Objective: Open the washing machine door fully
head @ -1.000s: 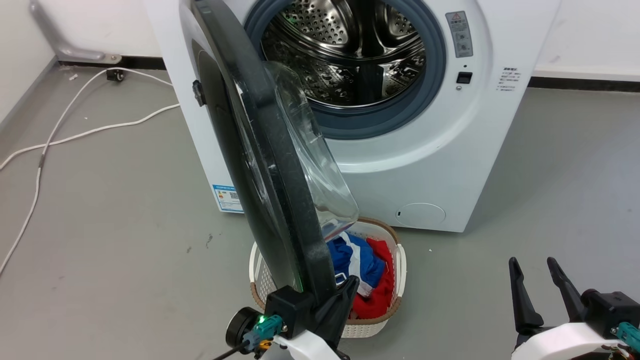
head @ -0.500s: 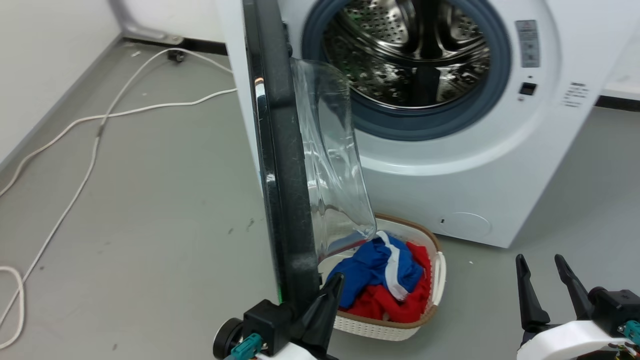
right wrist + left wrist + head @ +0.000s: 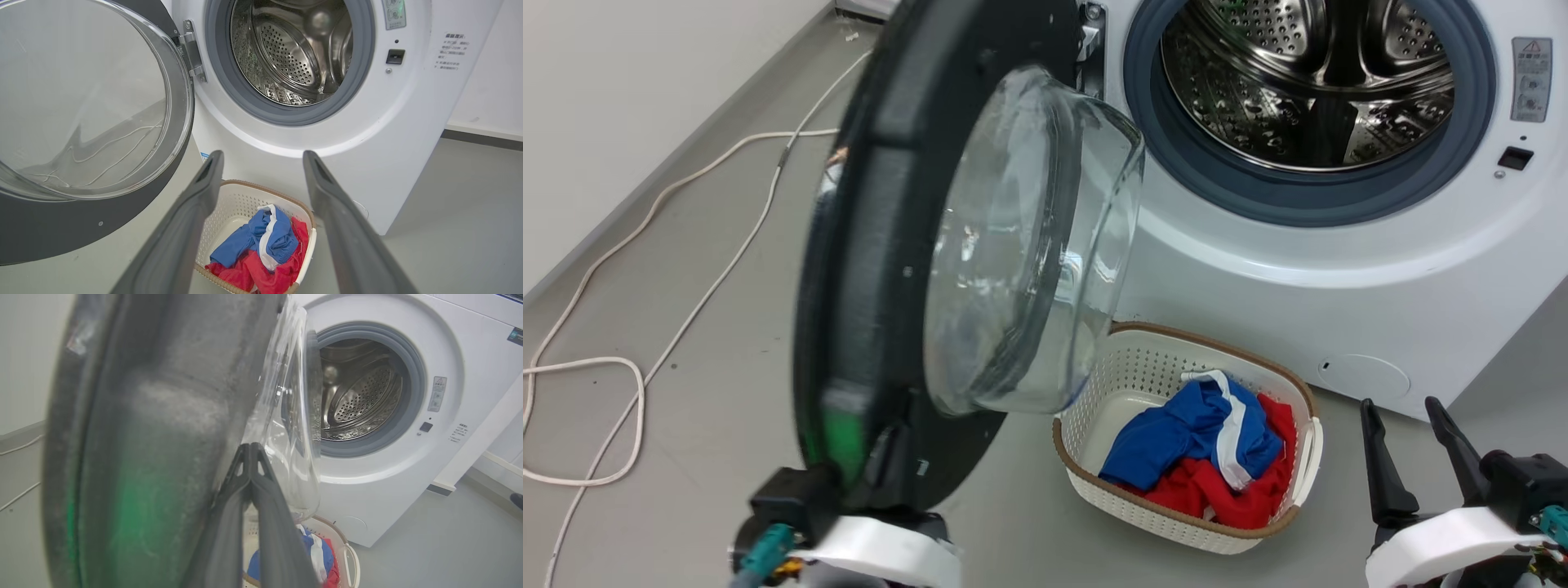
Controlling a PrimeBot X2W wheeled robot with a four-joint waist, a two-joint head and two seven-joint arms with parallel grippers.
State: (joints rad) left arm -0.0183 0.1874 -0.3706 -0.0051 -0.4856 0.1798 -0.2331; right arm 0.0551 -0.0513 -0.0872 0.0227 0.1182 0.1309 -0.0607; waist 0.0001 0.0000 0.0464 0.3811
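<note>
Left gripper [image 3: 250, 446], jaws tip-to-tip beside the washing machine door [image 3: 155, 437] in wrist view; right gripper [image 3: 261, 157], jaws apart.

Head view: set high, looking forward and down, with the drum opening [image 3: 1307, 90] at 2 o'clock and the laundry basket [image 3: 1127, 384] at 5 o'clock. Left wrist view: very close to the washing machine door [image 3: 163, 416], whose blurred frame spreads from 9 o'clock, and facing the drum at 2 o'clock. Right wrist view: low and farther back, facing the machine's front; all three views share door, drum and basket.
</note>
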